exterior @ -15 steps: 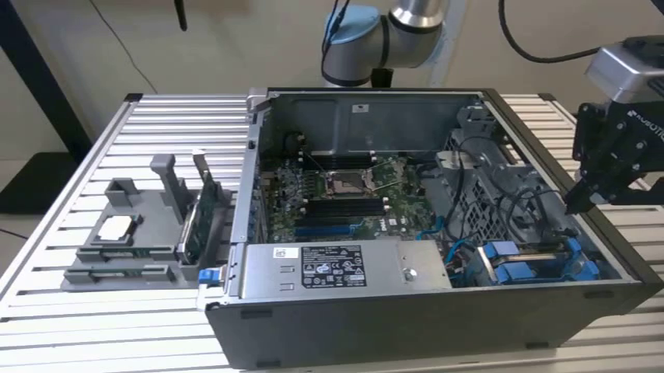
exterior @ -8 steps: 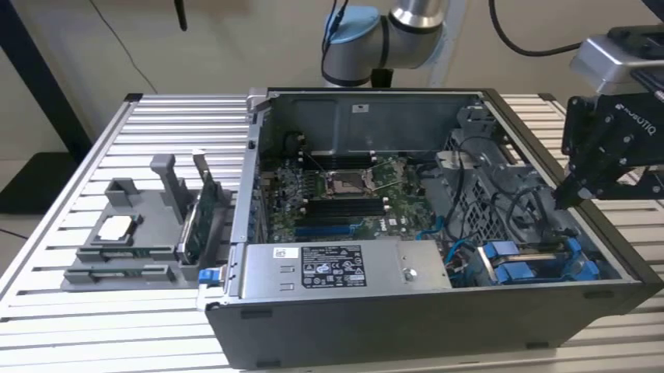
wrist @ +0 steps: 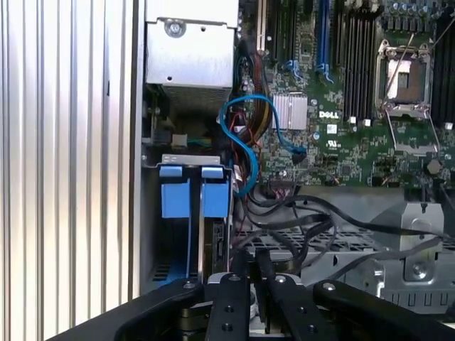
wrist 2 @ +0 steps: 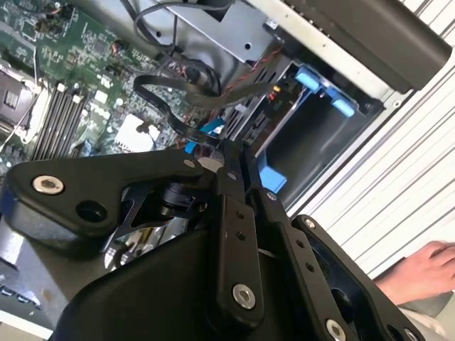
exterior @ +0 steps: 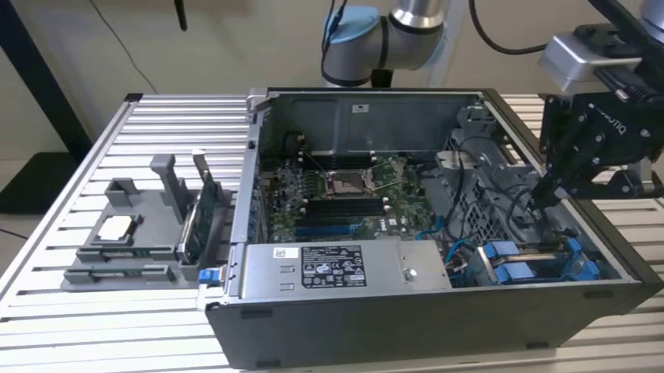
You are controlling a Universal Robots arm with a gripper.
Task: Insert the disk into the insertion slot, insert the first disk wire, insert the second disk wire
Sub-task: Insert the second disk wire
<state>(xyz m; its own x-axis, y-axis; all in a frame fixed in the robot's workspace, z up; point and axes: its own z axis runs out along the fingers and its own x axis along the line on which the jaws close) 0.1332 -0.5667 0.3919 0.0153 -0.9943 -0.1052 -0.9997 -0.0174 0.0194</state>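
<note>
In the exterior view the open computer case (exterior: pixel 436 233) lies on its side on the slatted table (exterior: pixel 114 326), so the board and the drive bays face upward for the arm. The gripper (exterior: pixel 550 194) hangs inside the case at the exterior view's right, just above the blue drive carriers (exterior: pixel 529 260). The case wall is close beside it, so room to move is mostly upward.

In the second wrist view the fingers (wrist 2: pixel 238 213) stand together, tips meeting at a black cable (wrist 2: pixel 178 96) beside the bay; whether they pinch it I cannot tell. A person's hand (wrist 2: pixel 419 273) rests on the table outside the case.

In the first wrist view the disk (wrist: pixel 210 245) sits in the slot behind 2 blue tabs, with loose wires (wrist: pixel 320 220) near it.
</note>
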